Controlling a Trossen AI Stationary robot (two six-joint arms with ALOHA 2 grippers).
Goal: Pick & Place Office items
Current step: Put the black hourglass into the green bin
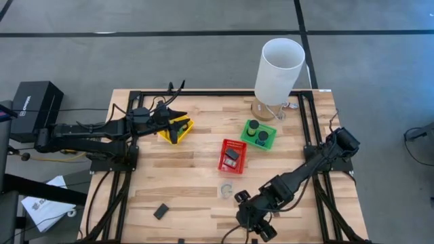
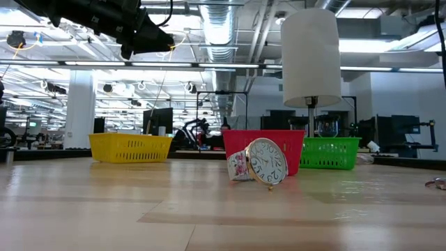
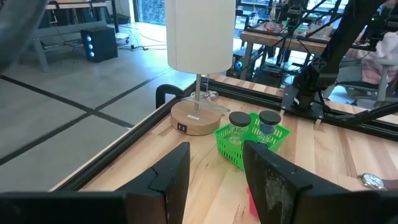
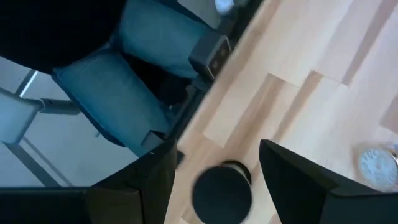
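Near edge of the wooden counter point(image 1: 196, 169): right tool point(image 1: 261, 227) is held well above the wood near the front edge, fingers point(image 4: 292, 177) spread apart, nothing between them. Just ahead of it in the right wrist view, a black round cap-like item point(image 4: 222, 190) lies on the wood, blurred; can't tell exactly what it is. A person's legs in jeans point(image 4: 134, 87) show just past the counter edge. Flat black rectangle point(image 1: 161, 211) lies alone at front left, well apart from everything.

Watch point(image 1: 226, 191), white round face with numerals, gold rim, propped upright on its strap in the low view point(image 2: 267, 162), stands on open wood between the right tool and the red basket point(image 1: 231, 156). Red basket holds flat dark items, hard to tell apart.

Farther back: green basket point(image 1: 258, 133) with two black-lidded short jars point(image 3: 239, 119) upright inside, side by side. Yellow basket point(image 1: 175, 129) at left; left tool point(image 1: 178, 129) hangs over it, fingers point(image 3: 174, 177) parted, empty. Contents of the yellow basket are partly hidden by the arm.

Back: tall white cylinder lamp point(image 1: 279, 69) on a round wooden base, right behind the green basket, blocks the rear right corner. Black box point(image 1: 34, 102) off the counter at far left; papers point(image 1: 47, 207) on the floor.
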